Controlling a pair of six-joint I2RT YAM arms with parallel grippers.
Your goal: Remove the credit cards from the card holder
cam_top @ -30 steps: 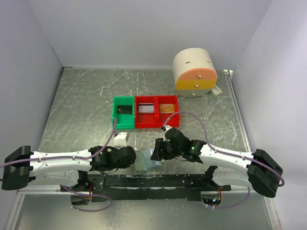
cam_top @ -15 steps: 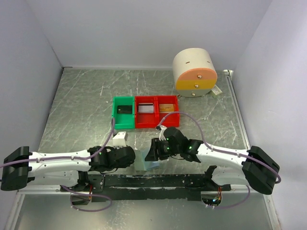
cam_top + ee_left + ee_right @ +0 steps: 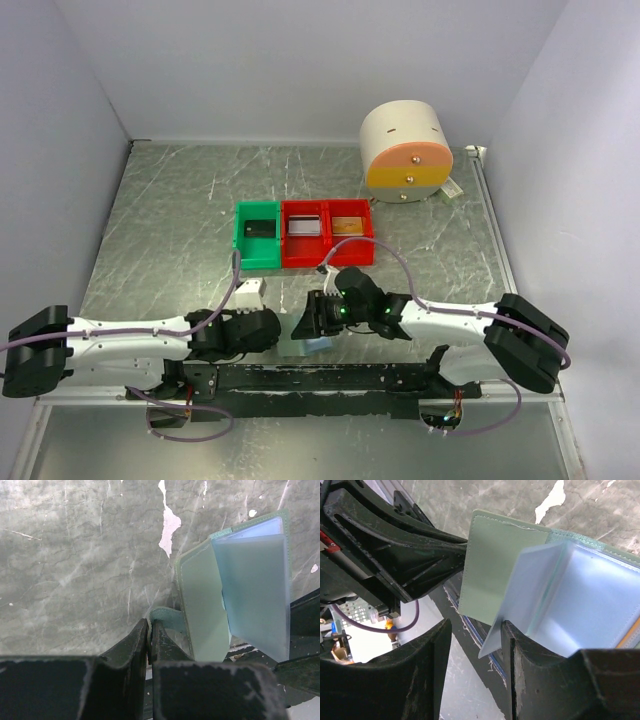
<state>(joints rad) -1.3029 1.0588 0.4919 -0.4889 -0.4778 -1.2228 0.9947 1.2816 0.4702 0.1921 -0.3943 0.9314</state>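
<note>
Top: both arms lie low along the near edge. The left gripper (image 3: 281, 335) and right gripper (image 3: 301, 326) meet at the card holder (image 3: 320, 343). The green bin (image 3: 257, 259) holds a dark card (image 3: 258, 228); the red bin (image 3: 352, 252) holds a tan card (image 3: 347, 225).

Left wrist: jaws clenched on the holder's green hem (corner only).

Right wrist: jaws parted, straddling a clear leaf's corner. An orange credit card (image 3: 631, 634) edge shows in a pocket.

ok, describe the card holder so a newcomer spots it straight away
Find the row of red and green bins mid-table, then go straight to the near side. Between the left gripper and right gripper is the card holder. It is thin, see-through pale blue with a greenish cover, opened like a booklet; the bins are hard and opaque.
</note>
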